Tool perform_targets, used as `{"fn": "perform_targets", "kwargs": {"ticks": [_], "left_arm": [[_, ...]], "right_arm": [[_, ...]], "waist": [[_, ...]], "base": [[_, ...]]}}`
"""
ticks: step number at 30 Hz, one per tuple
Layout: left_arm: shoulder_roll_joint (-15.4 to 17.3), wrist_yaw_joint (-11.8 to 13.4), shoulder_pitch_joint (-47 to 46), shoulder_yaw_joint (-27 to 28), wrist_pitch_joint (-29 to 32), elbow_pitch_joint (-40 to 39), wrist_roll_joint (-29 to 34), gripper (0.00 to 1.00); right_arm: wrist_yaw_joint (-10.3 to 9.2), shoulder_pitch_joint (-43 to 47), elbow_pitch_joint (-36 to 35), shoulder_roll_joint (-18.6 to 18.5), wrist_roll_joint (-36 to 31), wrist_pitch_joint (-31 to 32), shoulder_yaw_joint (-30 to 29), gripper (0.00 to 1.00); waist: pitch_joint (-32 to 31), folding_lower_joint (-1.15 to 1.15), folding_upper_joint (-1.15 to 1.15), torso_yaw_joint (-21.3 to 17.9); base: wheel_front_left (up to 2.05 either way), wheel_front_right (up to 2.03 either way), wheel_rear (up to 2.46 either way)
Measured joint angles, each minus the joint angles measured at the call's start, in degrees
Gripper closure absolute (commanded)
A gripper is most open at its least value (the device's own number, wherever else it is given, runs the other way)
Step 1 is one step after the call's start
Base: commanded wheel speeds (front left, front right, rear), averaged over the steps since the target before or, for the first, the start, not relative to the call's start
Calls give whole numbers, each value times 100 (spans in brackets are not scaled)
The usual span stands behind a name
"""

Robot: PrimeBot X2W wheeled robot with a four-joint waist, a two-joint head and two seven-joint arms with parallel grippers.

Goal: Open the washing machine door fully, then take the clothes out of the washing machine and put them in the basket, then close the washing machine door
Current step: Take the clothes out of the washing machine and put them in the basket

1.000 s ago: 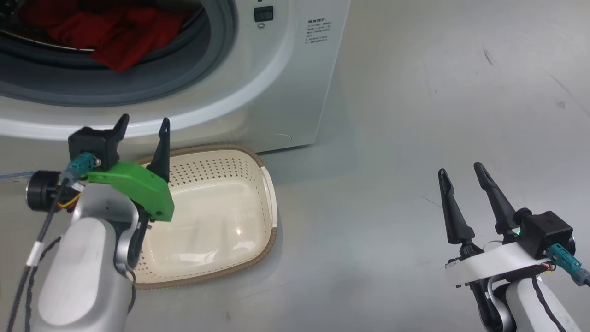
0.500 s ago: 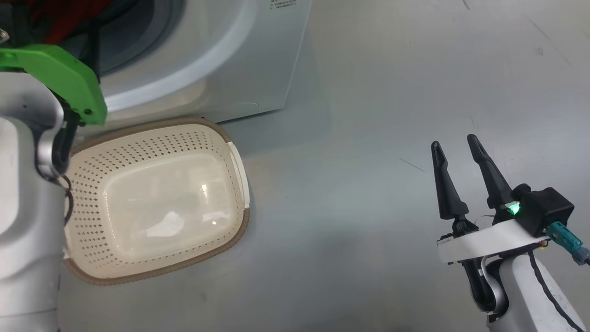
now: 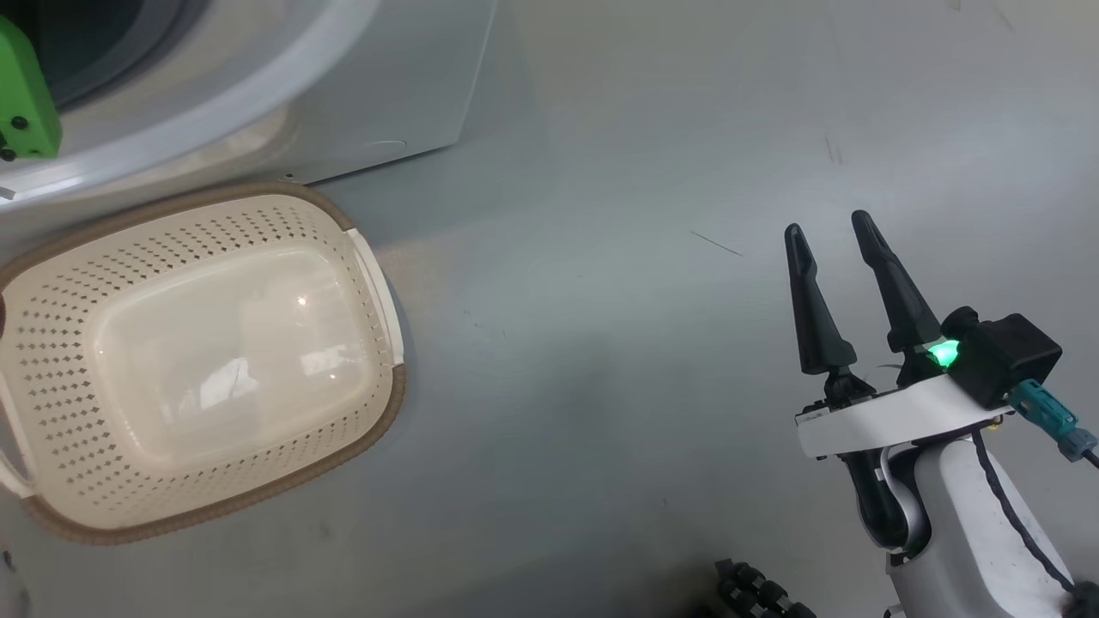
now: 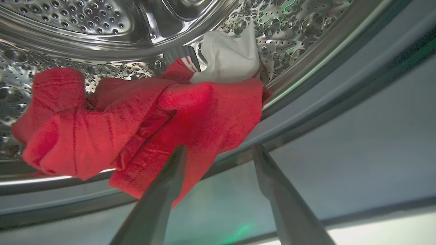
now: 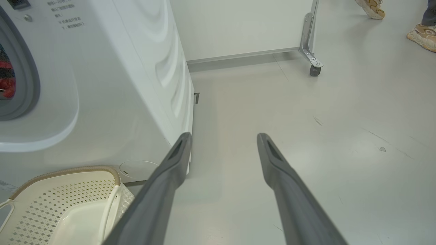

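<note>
Right wrist view: illegible grey print point(image 5: 67, 16) on washing machine point(image 5: 119, 85)

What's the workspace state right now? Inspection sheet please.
Surface: grey floor, light scuffs.
Job's things: basket empty, on the floor by the washing machine; red clothes in the drum.
Clutter: nothing seen.
End effectors: left end effector open at the drum mouth, clothes not gripped; right end effector open above the floor.
Cables: teal-plugged cable at the right wrist.
Surroundings: white panel on a caster; a person's shoes beyond.
</note>
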Motion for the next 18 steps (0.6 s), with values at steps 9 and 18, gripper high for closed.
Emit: {"fn": "perform_targets", "kwargs": {"ticks": [9,18], "left_arm": [[59,-4,-331,99,200,344,-27,6],[118,-102,-470,96,268,425,-43,100]], "right_arm": [[86,-145,108,51,-1,0,-83,0],[134,-181,203,108,-10,-1,-110,0]], "waist": [[260,-1,0,-215],[325,-1,0,-289]], "base": [[0,0,0],[0,0,0]]}}
